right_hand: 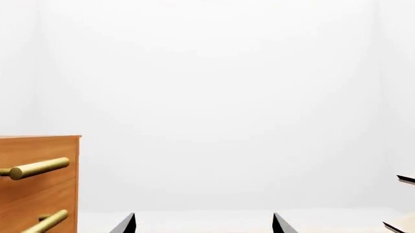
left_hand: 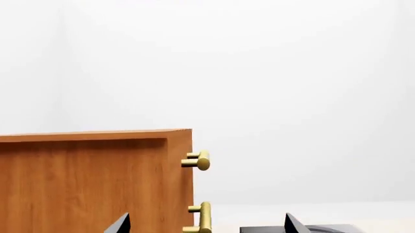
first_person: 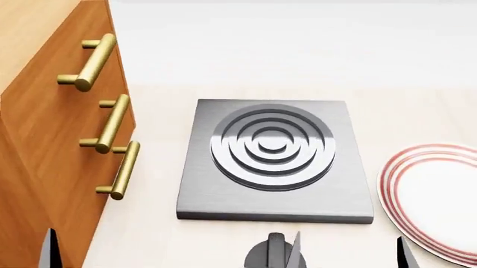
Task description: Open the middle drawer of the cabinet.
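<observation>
Brass handles crowd the cabinet point(first_person: 44, 145); the spread left gripper point(left_hand: 206, 224) could catch the top one instead of the middle drawer point(first_person: 110, 124).

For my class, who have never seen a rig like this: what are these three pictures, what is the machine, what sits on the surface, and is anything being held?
These are simulator renders from a two-armed wheeled robot. One camera sits on its head, looking down; the other two sit near each gripper. The dark points at the lower edges are fingertips: left gripper, right gripper. Both are open and hold nothing. On the pale surface lie a grey square plate with raised rings and a red-rimmed plate. At the head view's left stands the wooden cabinet. Its middle drawer, with a brass handle, looks closed.
</observation>
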### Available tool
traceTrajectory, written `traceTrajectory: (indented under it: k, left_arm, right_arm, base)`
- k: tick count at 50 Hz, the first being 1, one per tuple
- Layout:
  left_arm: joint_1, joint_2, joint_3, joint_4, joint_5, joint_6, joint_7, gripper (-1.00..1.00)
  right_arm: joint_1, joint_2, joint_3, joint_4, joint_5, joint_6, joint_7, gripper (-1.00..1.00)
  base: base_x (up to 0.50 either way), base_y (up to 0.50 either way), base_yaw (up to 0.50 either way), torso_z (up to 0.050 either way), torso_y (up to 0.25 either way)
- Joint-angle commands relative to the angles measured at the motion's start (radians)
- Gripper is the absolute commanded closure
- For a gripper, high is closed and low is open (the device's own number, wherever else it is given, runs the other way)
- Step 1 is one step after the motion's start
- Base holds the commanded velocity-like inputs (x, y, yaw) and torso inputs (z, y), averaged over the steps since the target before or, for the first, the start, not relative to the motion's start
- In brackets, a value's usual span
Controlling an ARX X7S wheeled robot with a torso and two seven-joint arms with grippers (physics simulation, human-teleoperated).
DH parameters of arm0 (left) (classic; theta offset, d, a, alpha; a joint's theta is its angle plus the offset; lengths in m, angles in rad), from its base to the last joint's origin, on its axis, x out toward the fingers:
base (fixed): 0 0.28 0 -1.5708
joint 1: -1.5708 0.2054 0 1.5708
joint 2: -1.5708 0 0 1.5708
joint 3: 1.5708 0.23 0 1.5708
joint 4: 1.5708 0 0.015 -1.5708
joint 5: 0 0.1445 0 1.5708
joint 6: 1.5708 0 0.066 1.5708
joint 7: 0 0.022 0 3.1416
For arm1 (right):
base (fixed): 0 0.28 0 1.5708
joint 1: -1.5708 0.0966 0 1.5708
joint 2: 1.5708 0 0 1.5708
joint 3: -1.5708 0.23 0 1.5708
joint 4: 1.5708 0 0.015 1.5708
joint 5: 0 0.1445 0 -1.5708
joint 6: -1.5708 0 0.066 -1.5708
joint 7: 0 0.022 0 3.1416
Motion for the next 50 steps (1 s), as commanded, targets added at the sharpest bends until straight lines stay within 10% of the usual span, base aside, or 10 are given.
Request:
traceTrajectory:
  k: [1,50]
  left_arm:
    - [-0.002,-0.007,0.007,0.0,-0.002,0.0,-0.007,-1.0]
    - [-0.012,-0.026,0.025,0.0,-0.02,0.0,-0.042,-1.0]
  right_arm:
    - [-0.001,0.009,-0.002,0.002,0.002,-0.007,0.009,-1.0]
    - [0.015,0.038,-0.02,0.006,0.016,0.006,0.043,-1.0]
  base:
    - [0.0,0.0,0.0,0.0,0.0]
    - [0.0,-0.08,0.0,0.0,0.0]
